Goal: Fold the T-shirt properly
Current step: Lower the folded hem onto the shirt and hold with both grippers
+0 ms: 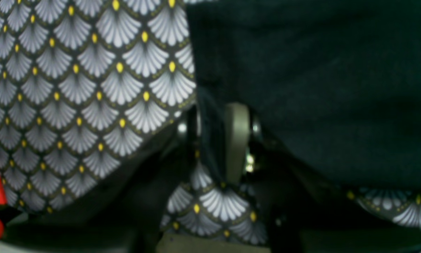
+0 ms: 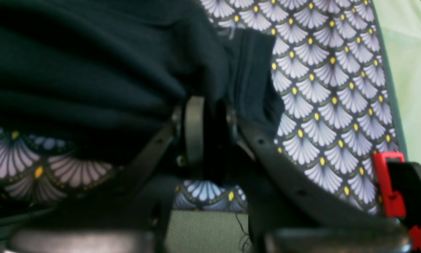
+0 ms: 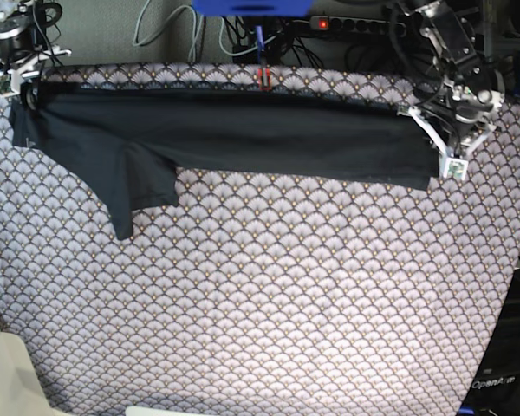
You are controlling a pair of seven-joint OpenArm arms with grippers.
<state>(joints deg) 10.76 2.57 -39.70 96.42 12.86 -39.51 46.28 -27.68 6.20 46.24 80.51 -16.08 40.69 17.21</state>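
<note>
The black T-shirt (image 3: 243, 130) lies as a long narrow band across the far side of the scallop-patterned cloth (image 3: 260, 286), with one sleeve (image 3: 134, 195) spread toward the front at the left. My left gripper (image 3: 451, 160) is at the band's right end. In the left wrist view its jaws (image 1: 212, 123) stand slightly apart with a fold of the T-shirt (image 1: 319, 88) between them. My right gripper (image 3: 17, 85) is at the band's left end. There too the jaws (image 2: 215, 116) are a little parted around the edge of the T-shirt (image 2: 90, 70).
A red clamp (image 3: 264, 78) pins the cloth at the back edge, just behind the shirt. Cables and a power strip (image 3: 355, 24) run behind the table. The cloth's left edge is close to my right gripper.
</note>
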